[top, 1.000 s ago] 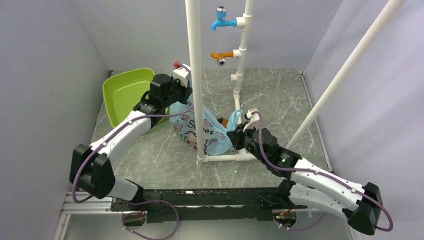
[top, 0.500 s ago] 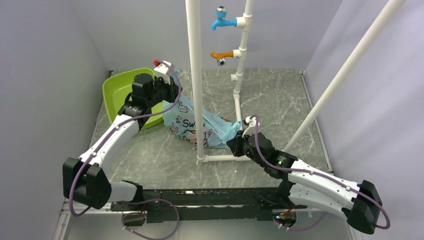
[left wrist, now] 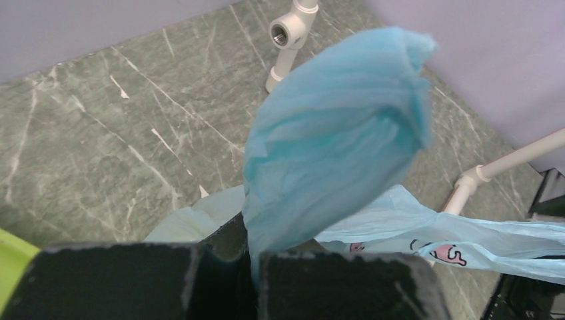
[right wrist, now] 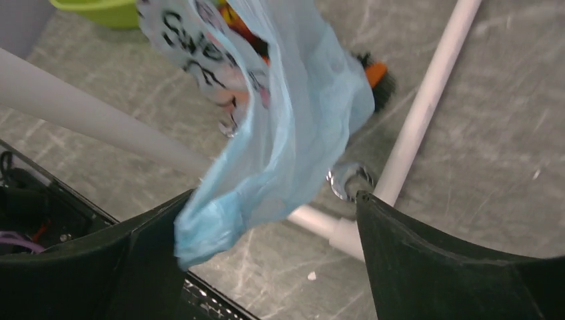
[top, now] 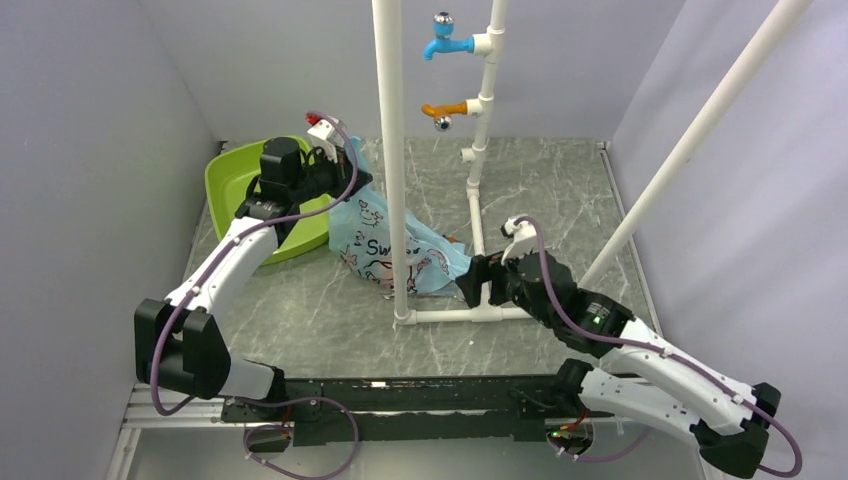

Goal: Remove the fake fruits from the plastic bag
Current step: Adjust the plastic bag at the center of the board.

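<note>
Blue plastic bag (top: 400,250) hung clamped in the left gripper (left wrist: 253,257); the right gripper (right wrist: 273,220) gaped empty, likely best lifting the low end to spill the fake fruits (right wrist: 233,17).

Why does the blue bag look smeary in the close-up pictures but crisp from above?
Top view: even, soft light, faint shadows, the plastic bag crisp. Left wrist view: the bag bunches close to the lens, so it looks soft. Right wrist view: its lettering smears, probably motion blur; the black fingers show almost no detail.
</note>
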Available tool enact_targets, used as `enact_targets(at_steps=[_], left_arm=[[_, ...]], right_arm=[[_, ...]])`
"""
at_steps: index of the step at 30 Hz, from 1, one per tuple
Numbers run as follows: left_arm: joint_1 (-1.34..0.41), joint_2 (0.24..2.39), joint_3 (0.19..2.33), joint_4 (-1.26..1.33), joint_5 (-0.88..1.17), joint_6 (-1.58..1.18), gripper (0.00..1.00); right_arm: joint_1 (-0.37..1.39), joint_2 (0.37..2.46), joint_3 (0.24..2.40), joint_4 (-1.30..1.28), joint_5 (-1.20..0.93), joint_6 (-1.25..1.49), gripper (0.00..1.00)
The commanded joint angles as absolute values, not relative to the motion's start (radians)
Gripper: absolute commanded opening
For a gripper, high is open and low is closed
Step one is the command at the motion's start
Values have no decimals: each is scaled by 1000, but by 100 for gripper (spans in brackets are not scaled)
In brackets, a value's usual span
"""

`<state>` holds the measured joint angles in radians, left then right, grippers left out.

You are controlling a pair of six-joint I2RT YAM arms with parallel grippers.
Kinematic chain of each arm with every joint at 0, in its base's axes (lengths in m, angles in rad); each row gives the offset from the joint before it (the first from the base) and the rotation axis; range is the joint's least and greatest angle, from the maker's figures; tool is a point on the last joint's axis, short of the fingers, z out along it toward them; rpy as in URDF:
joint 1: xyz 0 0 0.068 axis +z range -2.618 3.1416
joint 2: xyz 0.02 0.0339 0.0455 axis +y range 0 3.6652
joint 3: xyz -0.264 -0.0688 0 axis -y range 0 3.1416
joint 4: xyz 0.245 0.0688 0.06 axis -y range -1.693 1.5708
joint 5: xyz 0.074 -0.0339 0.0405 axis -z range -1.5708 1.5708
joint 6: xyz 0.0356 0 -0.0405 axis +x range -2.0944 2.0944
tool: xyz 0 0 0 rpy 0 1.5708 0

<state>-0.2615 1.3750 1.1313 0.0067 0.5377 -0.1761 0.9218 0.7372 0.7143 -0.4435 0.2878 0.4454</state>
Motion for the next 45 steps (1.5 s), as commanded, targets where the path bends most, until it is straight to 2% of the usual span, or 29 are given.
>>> enact_targets(at_steps=[1,4,7,11,14,18,25,29,33,35,42,45], left_arm=[[-247,1392,1179,70,681,-215,0],[-246,1391,1179,71,709,-204,0],[-247,1377,1171,77,724,-190,0],[-247,1360,1166,75,756,-157,0],[-252,1342,1154,76,745,-141,0],[-252,1341,1156,76,751,-139,0],[-252,1337,1151,89,743,-150,0],[-252,1330,1145,120,771,-177,0],[-252,1342,1141,189,843,-233,0],[-252,1362,1158,196,879,-262,0],[-251,1369,1173,162,846,-268,0],[-252,1363,1174,141,831,-261,0]], right_arm=[[924,776,858,-462,305,330,90],[921,906,947,-430,322,290,98],[895,1065,1061,-422,318,222,99],[771,1210,1144,-348,74,173,91],[696,1286,1178,-305,-102,155,90],[693,1382,1215,-376,-74,161,87],[714,1216,936,-297,-3,220,86],[716,1120,807,-304,-39,269,75],[726,1024,673,-259,-104,363,56],[737,997,621,-218,-140,410,51],[789,979,526,-220,-66,497,48],[810,968,519,-230,-49,509,49]])
